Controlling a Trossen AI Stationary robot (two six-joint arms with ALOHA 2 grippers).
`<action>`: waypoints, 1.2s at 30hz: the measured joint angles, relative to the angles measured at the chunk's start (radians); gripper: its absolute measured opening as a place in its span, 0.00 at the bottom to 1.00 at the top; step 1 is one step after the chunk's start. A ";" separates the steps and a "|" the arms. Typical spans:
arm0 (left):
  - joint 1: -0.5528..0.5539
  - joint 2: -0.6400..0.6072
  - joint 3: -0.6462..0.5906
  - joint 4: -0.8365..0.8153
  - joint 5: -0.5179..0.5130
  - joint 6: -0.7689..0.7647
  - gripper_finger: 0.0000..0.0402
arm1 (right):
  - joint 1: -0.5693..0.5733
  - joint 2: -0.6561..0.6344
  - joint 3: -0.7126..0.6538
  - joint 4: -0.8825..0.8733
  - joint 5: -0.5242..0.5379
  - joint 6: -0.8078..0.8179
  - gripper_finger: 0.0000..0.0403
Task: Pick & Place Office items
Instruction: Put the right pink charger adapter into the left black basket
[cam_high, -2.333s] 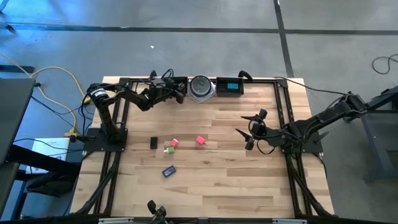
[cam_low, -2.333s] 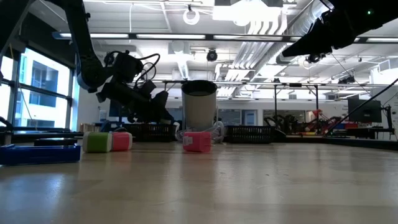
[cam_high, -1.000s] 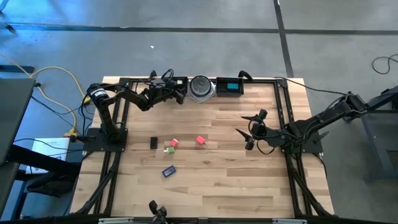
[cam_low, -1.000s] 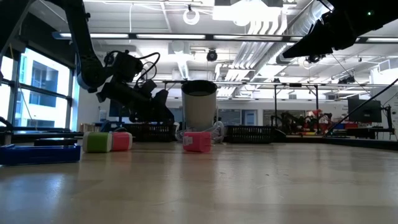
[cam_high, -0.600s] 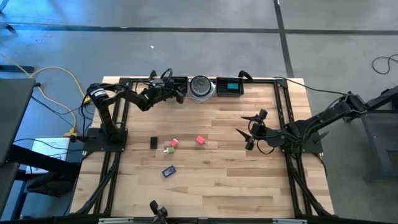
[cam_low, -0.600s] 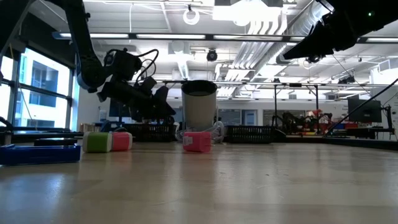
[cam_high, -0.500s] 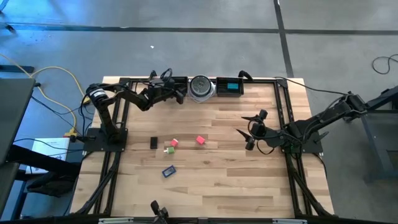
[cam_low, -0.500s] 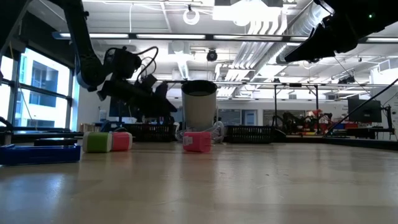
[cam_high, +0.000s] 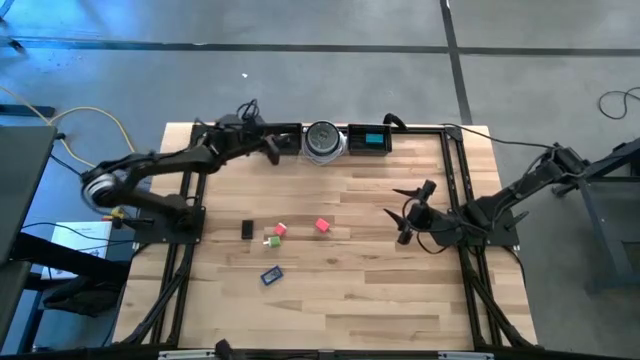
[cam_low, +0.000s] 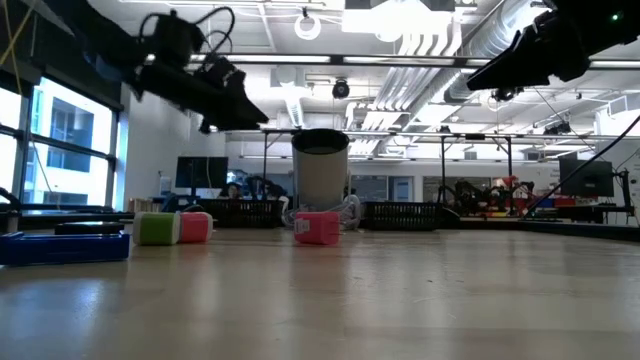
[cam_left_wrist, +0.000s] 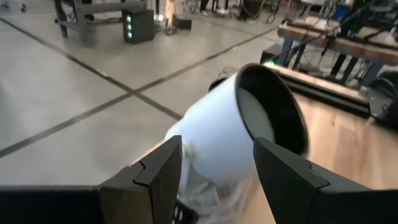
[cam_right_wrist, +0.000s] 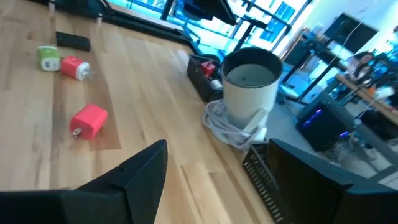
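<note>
At the table's (cam_high: 400, 290) far edge the left gripper (cam_high: 272, 148) hovers beside the white cup (cam_high: 322, 141), fingers parted and empty. Left of the middle lie the black bar (cam_high: 247, 229), green cube (cam_high: 272, 241), red block (cam_high: 281, 229) and blue flat piece (cam_high: 271, 274), with the pink block near the middle. The right gripper (cam_high: 406, 215) waits released near the right edge

left arm: being raised and drawn back toward the left | left gripper (cam_high: 272, 146): being carried higher, away from the white cup (cam_high: 322, 141)
</note>
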 joint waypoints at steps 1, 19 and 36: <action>0.000 -0.036 -0.001 -0.040 0.002 0.008 0.48 | 0.007 0.000 0.000 0.000 0.018 -0.004 0.66; -0.115 -0.624 -0.301 -0.088 -0.037 -0.061 0.48 | 0.124 -0.148 0.002 0.002 0.095 -0.009 0.66; -0.317 -0.968 -0.343 -0.533 -0.011 -0.071 0.48 | 0.104 -0.151 0.001 0.002 -0.107 0.064 0.66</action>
